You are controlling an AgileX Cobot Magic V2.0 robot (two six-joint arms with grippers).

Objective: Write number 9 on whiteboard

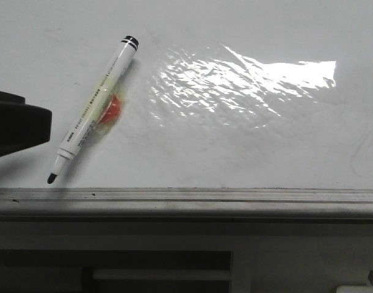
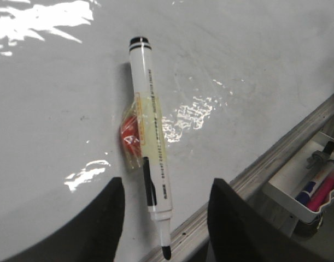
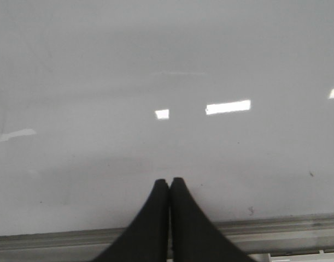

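The whiteboard [image 1: 247, 146] is glossy white with wrinkled film and a grey metal rail [image 1: 186, 198] along its lower edge. No number 9 shows on it. A white marker [image 1: 93, 108] with a black uncapped tip lies tilted on the board at the left, taped to a red piece [image 1: 112, 110]. In the left wrist view the marker [image 2: 150, 136] lies between and beyond my open left gripper [image 2: 165, 188], whose fingers [image 2: 104, 218] are apart and hold nothing. My right gripper [image 3: 169, 181] is shut and empty over bare board [image 3: 167, 82].
A dark part of the left arm [image 1: 15, 125] reaches in at the left edge of the front view. A white tray [image 2: 311, 188] holding several markers sits below the rail. Bright glare [image 1: 241, 79] lies on the board's upper middle.
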